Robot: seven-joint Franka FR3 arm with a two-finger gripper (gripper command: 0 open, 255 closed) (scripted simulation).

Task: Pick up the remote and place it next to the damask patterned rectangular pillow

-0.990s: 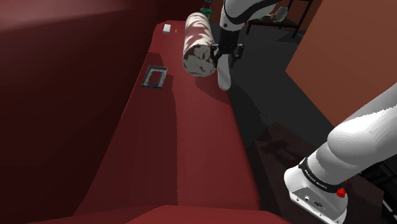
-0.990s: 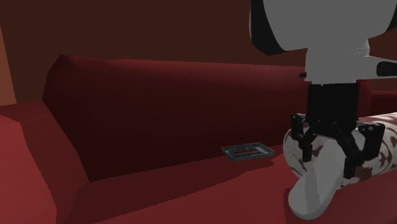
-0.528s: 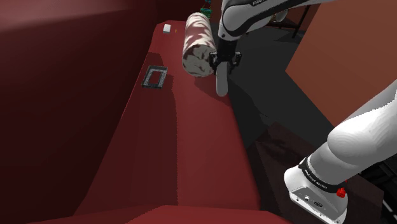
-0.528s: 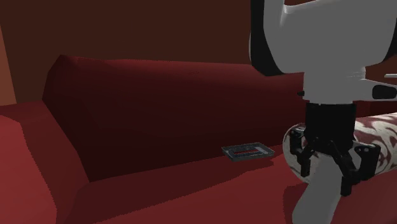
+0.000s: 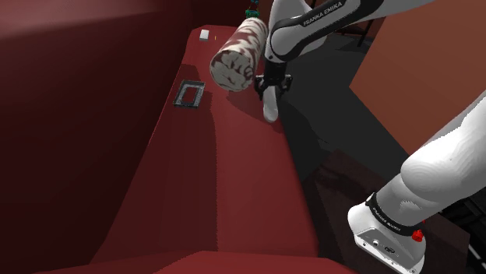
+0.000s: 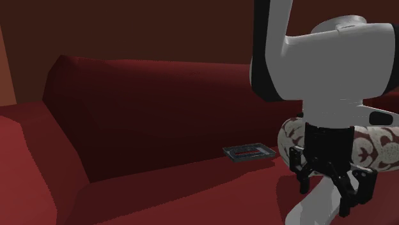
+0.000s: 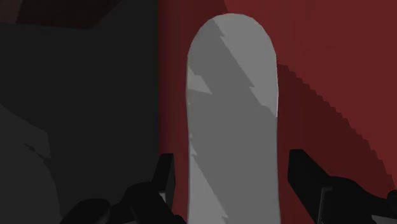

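The remote (image 5: 270, 107) is a plain pale grey, long, round-ended bar. It hangs upright from my gripper (image 5: 269, 87), which is shut on its upper end, at the front edge of the red sofa seat (image 5: 226, 163). In the wrist view the remote (image 7: 232, 127) runs out between my two black fingers (image 7: 167, 181), over the seam between red cushion and dark floor. The damask pillow (image 5: 237, 56) is a white-and-maroon patterned roll lying right beside my hand, toward the backrest. In the second exterior view the remote (image 6: 313, 209) hangs under my gripper (image 6: 327, 195), with the pillow (image 6: 378, 146) close behind it.
A small dark tray (image 5: 189, 93) lies on the seat near the backrest, seen also as the tray (image 6: 249, 153) in the second exterior view. A little white object (image 5: 205, 34) sits at the far end. Dark floor (image 5: 343, 132) drops off past the seat's front edge. My stand (image 5: 389, 241) is at the lower right.
My hand has sunk lower with the remote and shifted slightly toward the pillow. The pillow's near end has swung toward the backrest and tipped up.
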